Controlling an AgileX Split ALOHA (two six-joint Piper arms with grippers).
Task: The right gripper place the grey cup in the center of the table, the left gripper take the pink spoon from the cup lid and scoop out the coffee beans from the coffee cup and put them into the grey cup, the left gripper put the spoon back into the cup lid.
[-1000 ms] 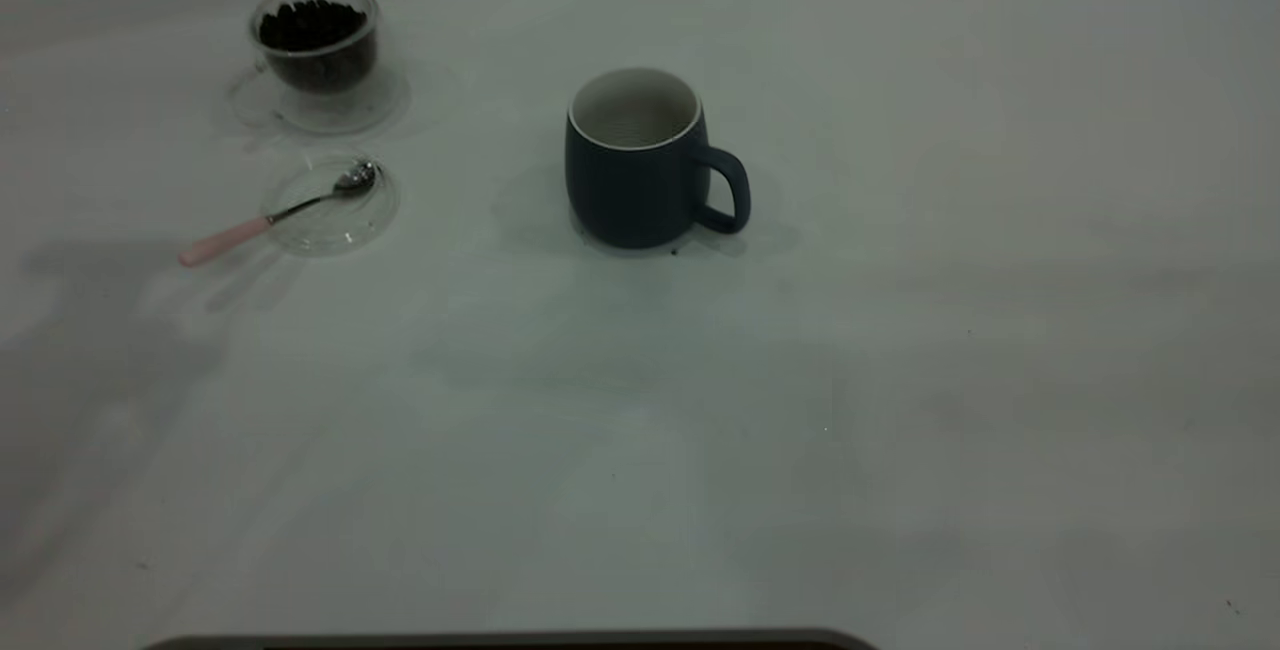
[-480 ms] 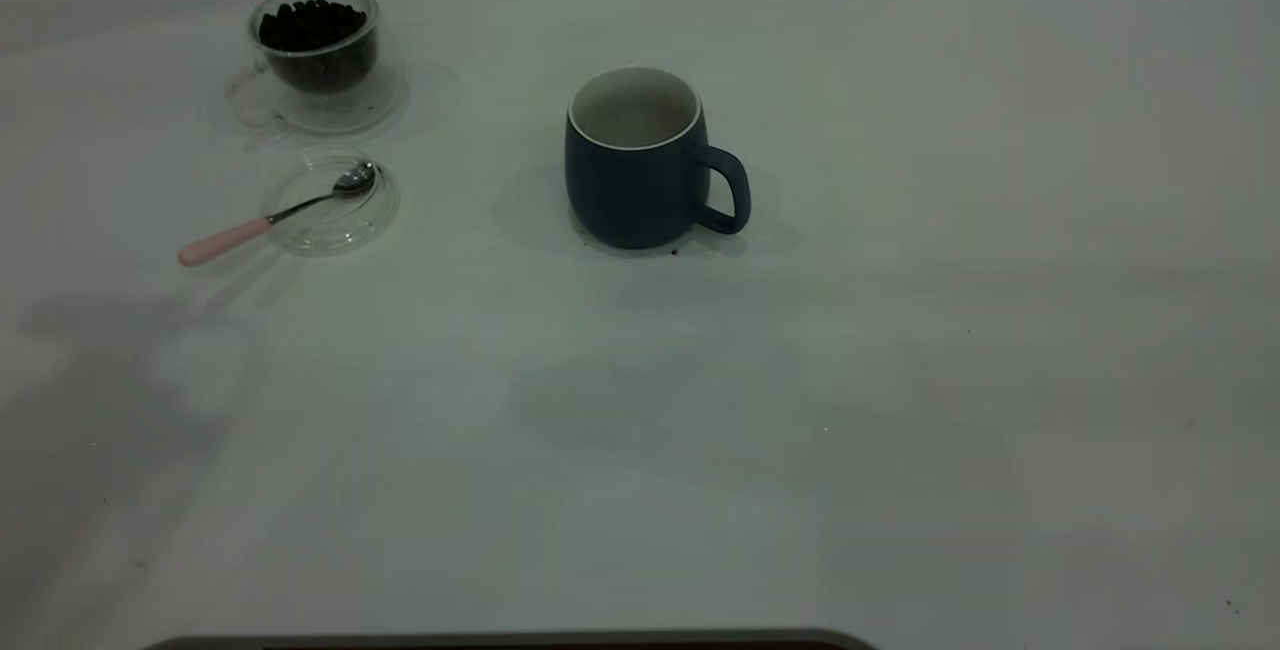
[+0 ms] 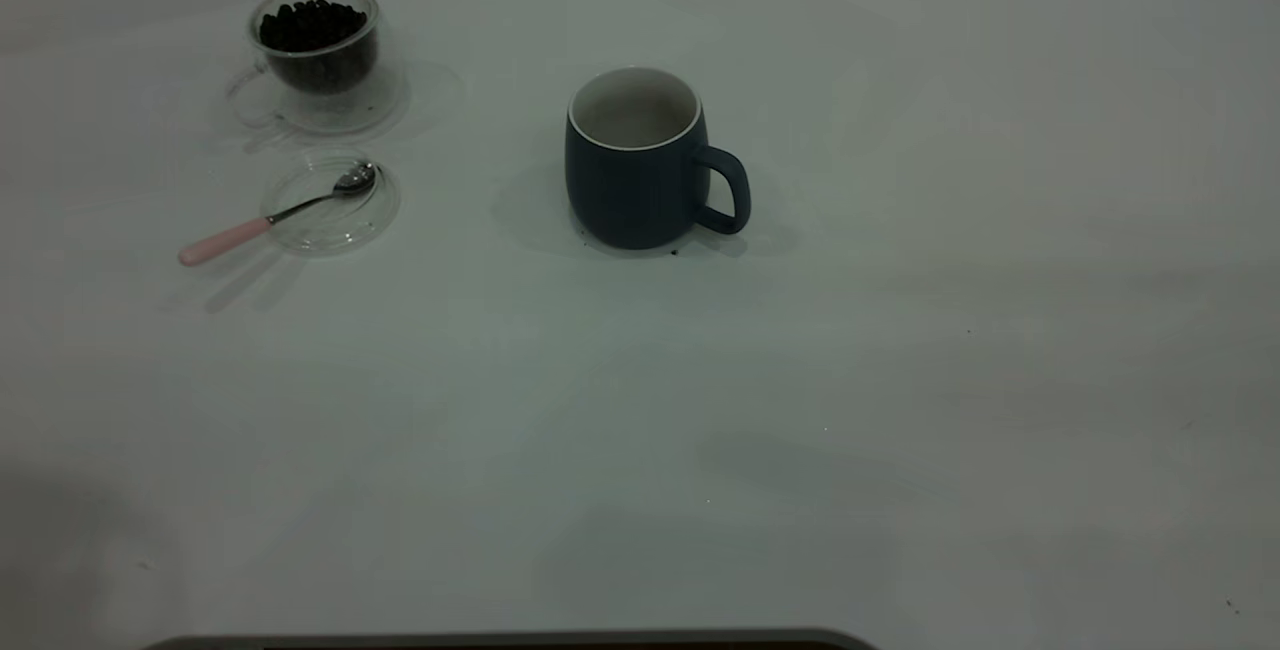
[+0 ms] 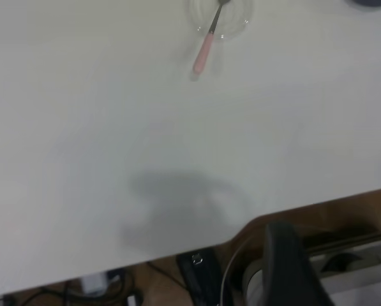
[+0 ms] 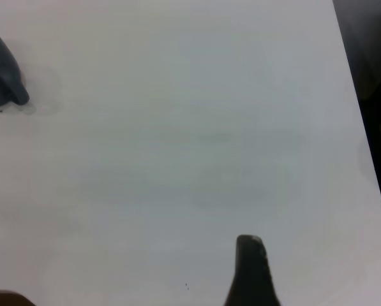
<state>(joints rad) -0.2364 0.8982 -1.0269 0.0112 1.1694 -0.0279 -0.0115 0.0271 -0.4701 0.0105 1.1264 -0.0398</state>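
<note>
White table (image 3: 900,230) holds grey cup (image 3: 636,162) at centre, pink spoon (image 3: 270,218) on cup lid (image 3: 375,215) at 9 o'clock; arm shadows gone, only left arm retreated, gripper states unreadable.

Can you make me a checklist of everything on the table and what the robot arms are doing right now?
Surface: white table, a few tiny dark specks.
Grey cup: upright near the middle, handle toward the right arm's side; no beans visible inside.
Coffee cup: upright at the far left, holding coffee beans.
Cup lid: flat on the table in front of the coffee cup.
Pink spoon: bowl on the lid, pink handle sticking out past its rim.
Clutter: nothing seen.
Left gripper: back by the table's edge, away from the spoon, holding nothing.
Right gripper: over bare table, away from the grey cup.
Cables: some under the table's edge in the left wrist view.
Surroundings: plain wall behind.
</note>
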